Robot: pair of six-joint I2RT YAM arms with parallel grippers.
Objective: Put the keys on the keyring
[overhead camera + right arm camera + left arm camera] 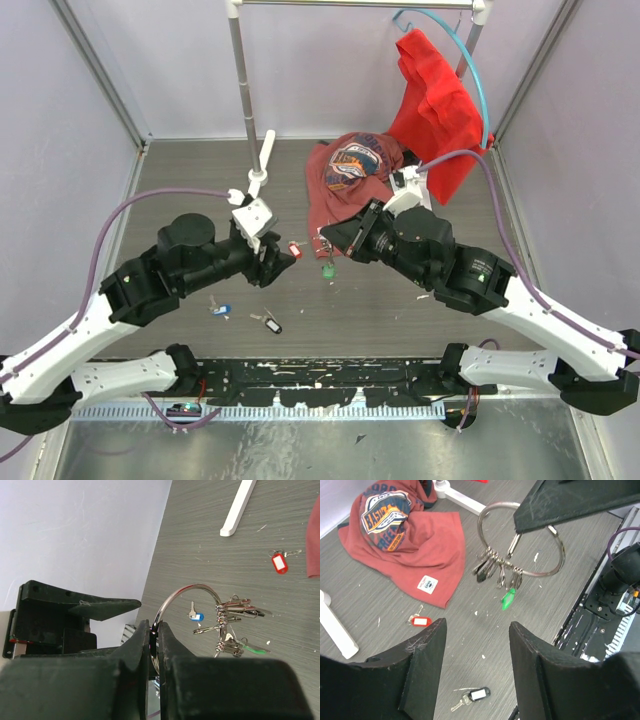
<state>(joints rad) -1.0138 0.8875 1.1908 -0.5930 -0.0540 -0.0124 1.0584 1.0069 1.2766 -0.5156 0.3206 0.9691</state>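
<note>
My right gripper (155, 631) is shut on the edge of the keyring (181, 592), a large silver wire ring, and holds it above the table. Several metal keys (495, 571) and a green tag (508, 599) hang from the ring (538, 573). In the top view the green tag (327, 268) dangles below the right gripper (326, 240). My left gripper (477, 632) is open and empty, just left of the ring (275, 262). Loose on the table lie a black-and-white tagged key (472, 696), a red tagged key (420, 621) and a blue tagged key (196, 615).
A crumpled red shirt (350, 175) lies behind the grippers, and another red cloth (435, 105) hangs from a hanger. A metal pole (240, 70) stands on a white base (262, 165) at the back. Grey walls enclose the table.
</note>
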